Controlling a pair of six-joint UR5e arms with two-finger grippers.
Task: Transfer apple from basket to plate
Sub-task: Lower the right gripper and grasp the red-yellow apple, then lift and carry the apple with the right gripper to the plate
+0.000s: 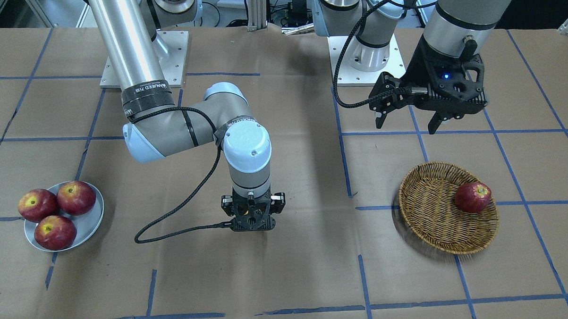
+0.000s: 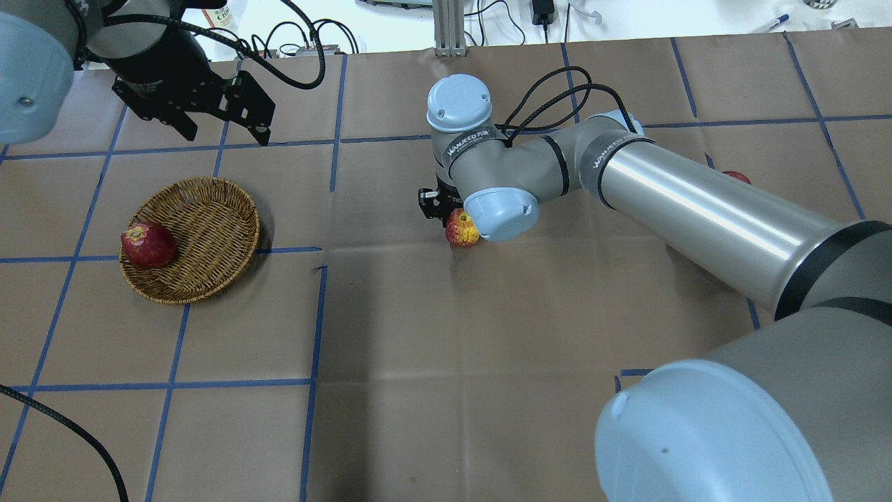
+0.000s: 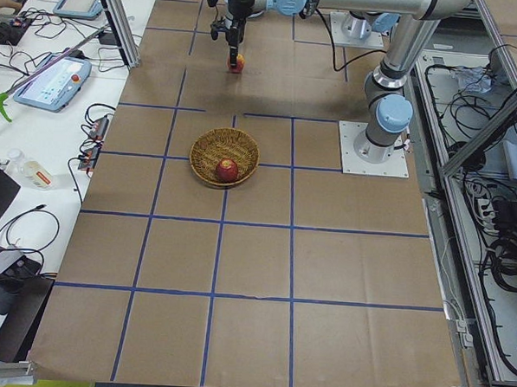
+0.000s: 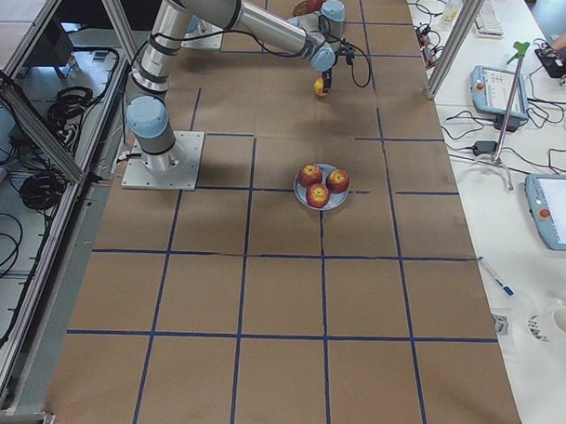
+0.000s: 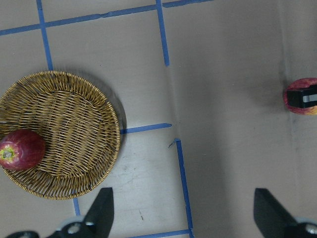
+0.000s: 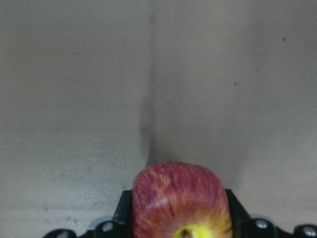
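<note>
Apple (image 2: pixel 462 229), streaky pinkish-red with a broad yellow patch round its stem, is clamped in your right gripper (image 6: pixel 179 213) at mid-table, between basket (image 2: pixel 209 230) and plate (image 1: pixel 95 222). Your left gripper (image 1: pixel 407 124) hangs near the basket, fingers apart. The arm band (image 2: pixel 474 134) reads "WANJEED".

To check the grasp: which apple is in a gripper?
The streaky, yellow-patched apple in the right gripper, mid-table. One dark apple lies in the basket, three others on the plate.
</note>
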